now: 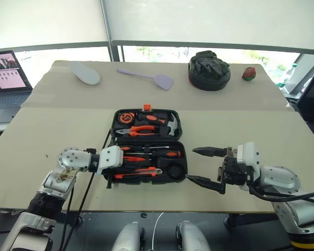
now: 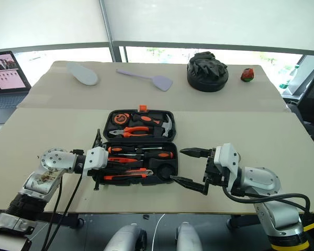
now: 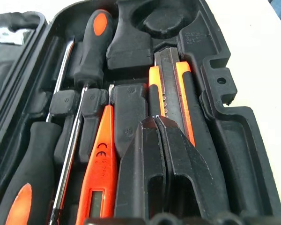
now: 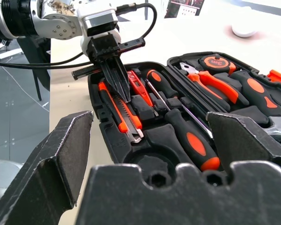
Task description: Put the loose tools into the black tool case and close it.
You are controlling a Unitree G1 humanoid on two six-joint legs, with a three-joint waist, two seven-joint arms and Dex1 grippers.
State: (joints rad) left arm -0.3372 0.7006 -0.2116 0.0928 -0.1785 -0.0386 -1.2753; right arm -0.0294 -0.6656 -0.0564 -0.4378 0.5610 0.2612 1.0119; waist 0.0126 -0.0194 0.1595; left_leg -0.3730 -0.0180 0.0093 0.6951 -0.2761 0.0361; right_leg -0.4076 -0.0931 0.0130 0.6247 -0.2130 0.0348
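My left gripper (image 4: pixel 123 93) is pinched empty over the knife (image 3: pixel 171 89); right gripper (image 1: pixel 208 168) gapes at the case's (image 1: pixel 179 137) three o'clock. Stiff, light lid: lift its far rim.

The open black plastic hinged tool case (image 1: pixel 146 146) fills the frame's centre. Bare beige tabletop (image 1: pixel 251 125) lies right and left of it. The lumpy round black bag (image 1: pixel 209 70) blocks the upper right.

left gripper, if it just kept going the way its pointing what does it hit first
Probably the utility knife. The left gripper, fingers shut, points down into the near half of the black tool case, right over the knife; whether it already touches is unclear.
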